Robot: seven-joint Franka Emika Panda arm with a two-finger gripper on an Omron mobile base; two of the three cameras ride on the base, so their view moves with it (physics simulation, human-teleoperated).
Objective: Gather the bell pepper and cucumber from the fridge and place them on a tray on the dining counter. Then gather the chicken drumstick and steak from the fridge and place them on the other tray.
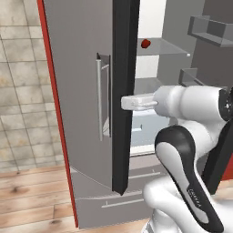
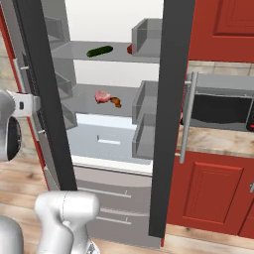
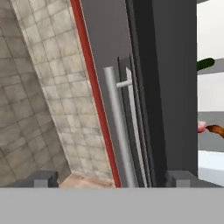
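While fridge [image 2: 114,129] stood open, door-opening step looked finished; jaws were spread wide beside left door handle [image 3: 116,127], grasping nothing. Cucumber [image 2: 99,51] and bell pepper [image 1: 145,43] lay on far upper shelf, steak [image 2: 102,96] and chicken drumstick [image 2: 116,102] on shelf below. Next move likely called for reaching in past door edge for cucumber or pepper.

Beige tiled wall [image 1: 20,82], wooden floor [image 1: 32,195], red cabinets [image 2: 211,191], stone countertop [image 2: 218,141]
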